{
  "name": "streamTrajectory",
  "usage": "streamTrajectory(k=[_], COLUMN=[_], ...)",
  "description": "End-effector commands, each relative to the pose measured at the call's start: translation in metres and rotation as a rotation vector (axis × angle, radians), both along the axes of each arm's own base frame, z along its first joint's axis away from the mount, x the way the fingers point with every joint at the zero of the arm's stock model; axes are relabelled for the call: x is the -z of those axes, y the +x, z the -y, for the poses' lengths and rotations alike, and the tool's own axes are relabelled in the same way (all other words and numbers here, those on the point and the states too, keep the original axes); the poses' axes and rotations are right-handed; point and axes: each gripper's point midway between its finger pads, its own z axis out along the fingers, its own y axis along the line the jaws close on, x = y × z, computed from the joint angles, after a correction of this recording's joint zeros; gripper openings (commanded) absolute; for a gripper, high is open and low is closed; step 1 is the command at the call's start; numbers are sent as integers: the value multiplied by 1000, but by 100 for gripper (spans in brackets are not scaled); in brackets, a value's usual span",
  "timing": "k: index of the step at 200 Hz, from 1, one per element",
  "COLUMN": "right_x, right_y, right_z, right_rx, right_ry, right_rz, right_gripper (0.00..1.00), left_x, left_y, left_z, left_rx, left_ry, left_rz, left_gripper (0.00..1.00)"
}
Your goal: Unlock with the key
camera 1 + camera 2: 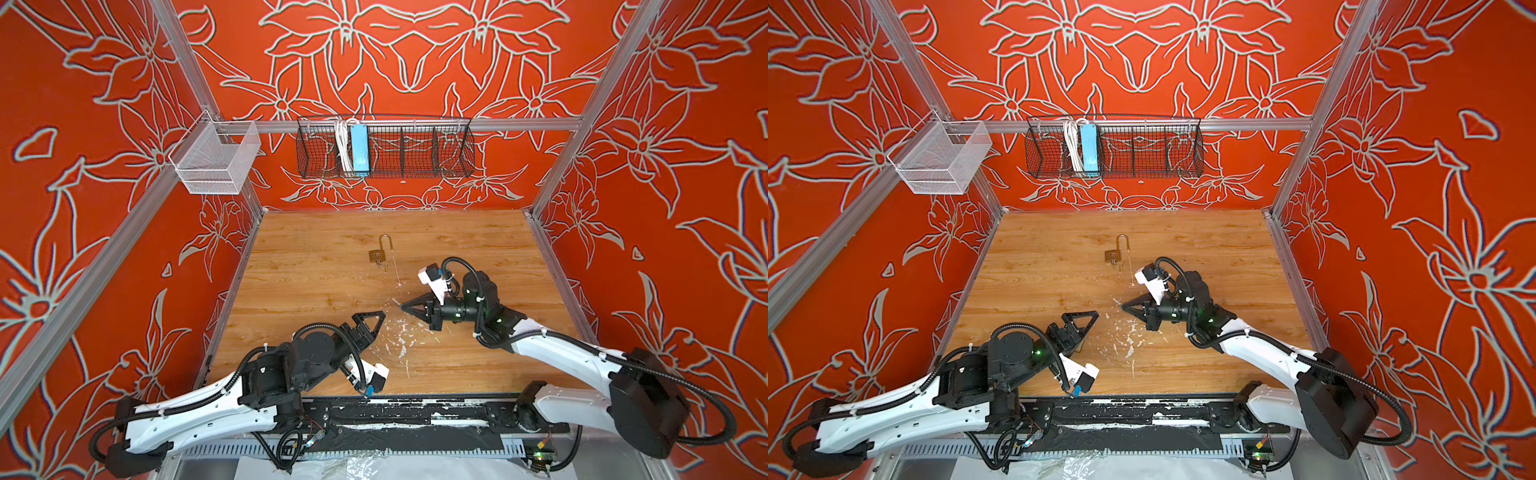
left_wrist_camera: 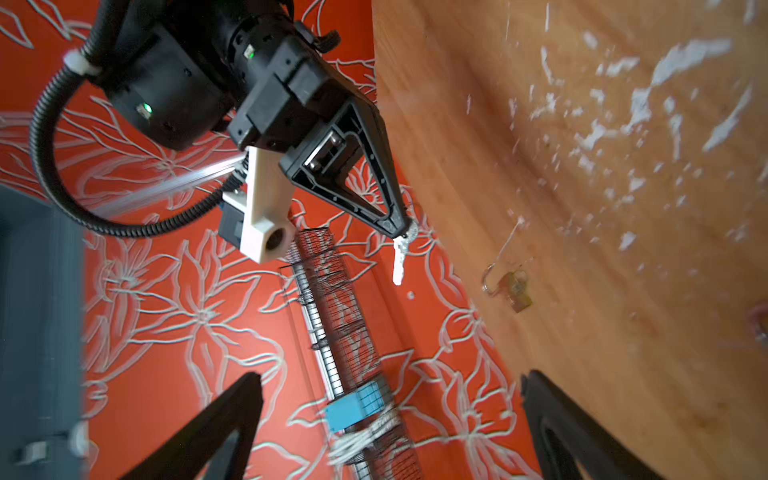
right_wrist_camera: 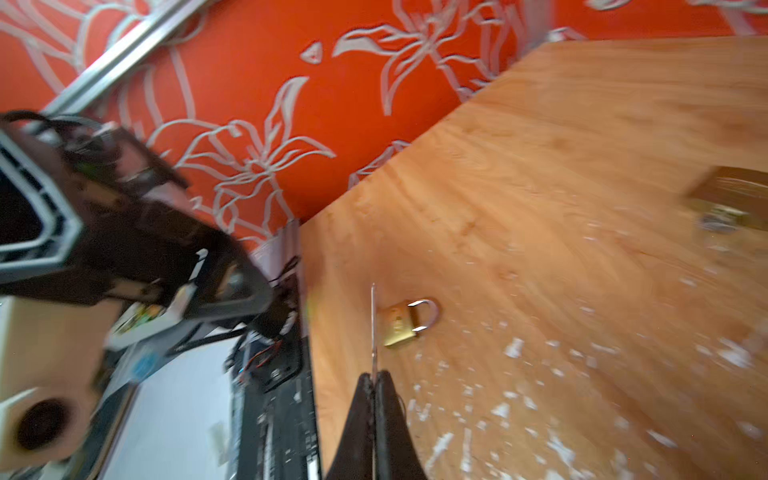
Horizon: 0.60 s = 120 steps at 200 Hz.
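In both top views the right gripper (image 1: 402,307) is pinching shut over the table (image 1: 478,249). A long-shackled padlock (image 1: 376,254) is lying at its eleven o'clock, well apart, and the left gripper (image 1: 376,318) is sitting at its eight o'clock. The left wrist view is showing the left jaws spread wide and empty, and one key (image 2: 398,259) hanging from the right tips. The right wrist view is showing a short-shackled padlock (image 3: 401,322) just beyond the key, seemingly making two padlocks. Nothing is bracing either, so a push is risking skidding the lock or twisting the thinly pinched key.
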Motion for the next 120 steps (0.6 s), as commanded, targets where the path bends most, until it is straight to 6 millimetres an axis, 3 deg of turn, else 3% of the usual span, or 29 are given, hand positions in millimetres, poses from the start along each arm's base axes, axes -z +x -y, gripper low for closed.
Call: streamTrajectory(k=[1,3,5,9,18,31,52,77,95,120], right_x=[27,29,30,33,36,39,40,35,31,27], right_y=[51,52,54,57,61,65,69,68,67,66], right_z=[49,52,55,60,68,80,96,103,107,108], right_rx=[372,386,400,427,472,537,617,633,640,638], right_ry=[-95,-96,-96,-99,-112,-144,-169,-163,-157,-148], right_rz=[-22,-26,-29,-33,-34,-26,-23,-12,7,15], right_gripper=[0,0,0,0,0,0,0,0,0,0], left_x=[-19,-23,-13,-27,-32,-19,31,95,107,92], left_y=[10,13,17,24,34,50,56,37,33,45], left_z=[12,13,13,11,6,0,-4,13,11,-28], left_rx=[-205,-245,-295,-371,-555,-847,-1248,-1459,-1503,-1485], left_ry=[-343,-389,-390,-470,-538,-598,-684,-770,-888,-1205], left_rz=[-358,-401,-448,-511,-681,-933,-1253,-1584,-1621,-1421], left_gripper=[97,97,97,97,97,97,97,97,97,97])
